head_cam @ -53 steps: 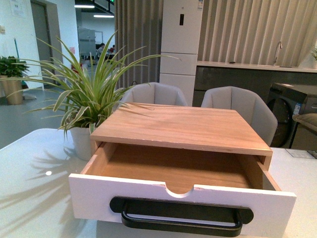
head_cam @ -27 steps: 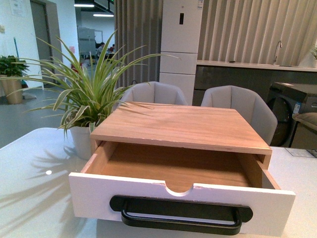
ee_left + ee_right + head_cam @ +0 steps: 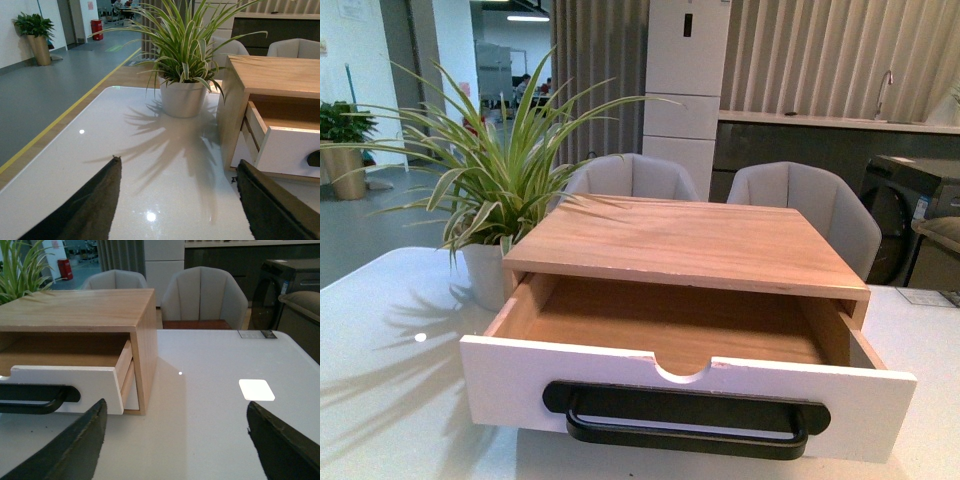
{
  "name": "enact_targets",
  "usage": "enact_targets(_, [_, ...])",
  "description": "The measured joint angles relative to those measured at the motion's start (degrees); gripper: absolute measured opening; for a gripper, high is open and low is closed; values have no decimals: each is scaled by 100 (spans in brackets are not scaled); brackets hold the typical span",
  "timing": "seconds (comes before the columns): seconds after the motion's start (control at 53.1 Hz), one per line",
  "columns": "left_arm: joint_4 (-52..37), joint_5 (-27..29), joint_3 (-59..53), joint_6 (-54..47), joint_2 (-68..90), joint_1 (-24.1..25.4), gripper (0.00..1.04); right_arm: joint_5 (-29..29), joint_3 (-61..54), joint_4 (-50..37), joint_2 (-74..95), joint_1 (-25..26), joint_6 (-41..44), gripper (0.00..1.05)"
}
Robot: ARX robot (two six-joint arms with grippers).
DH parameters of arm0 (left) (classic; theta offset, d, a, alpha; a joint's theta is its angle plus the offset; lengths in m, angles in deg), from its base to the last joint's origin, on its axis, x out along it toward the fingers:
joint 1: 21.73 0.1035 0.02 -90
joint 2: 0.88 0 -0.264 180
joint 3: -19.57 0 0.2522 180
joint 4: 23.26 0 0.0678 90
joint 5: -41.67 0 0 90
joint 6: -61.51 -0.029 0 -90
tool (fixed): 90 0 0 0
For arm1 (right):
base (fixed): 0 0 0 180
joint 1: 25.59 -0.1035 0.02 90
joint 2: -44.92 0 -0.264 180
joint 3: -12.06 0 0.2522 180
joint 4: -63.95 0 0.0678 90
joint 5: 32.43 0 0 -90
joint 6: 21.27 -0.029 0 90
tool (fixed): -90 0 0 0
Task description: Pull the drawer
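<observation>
1. White tabletop point(image 3: 150, 165) is carrying a wooden cabinet point(image 3: 690, 245) and a potted plant point(image 3: 185, 95); grey chairs point(image 3: 630, 175) are sitting behind.
2. We are seeing the front view's framing shifting slightly versus a second ago; the drawer point(image 3: 685, 385) is staying pulled out, its inside empty, so the pull is looking done.
3. Left gripper point(image 3: 175, 200) is hanging with jaws spread, holding nothing, the drawer just beyond its right-hand finger.
4. Right gripper point(image 3: 175, 440) is likewise spread and empty, the black handle point(image 3: 35, 397) beyond its left-hand finger.
5. Neither arm is showing in the front view; each wrist view is cutting off part of the drawer front.
</observation>
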Motion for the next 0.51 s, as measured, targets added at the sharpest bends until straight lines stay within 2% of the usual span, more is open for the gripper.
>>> enact_targets(0.056, [0, 0, 0, -9, 0, 0, 99, 0, 0, 0, 0, 0, 0, 95])
enact_targets(0.094, [0, 0, 0, -4, 0, 0, 98, 2, 0, 0, 0, 0, -4, 97])
enact_targets(0.508, [0, 0, 0, -2, 0, 0, 97, 0, 0, 0, 0, 0, -2, 96])
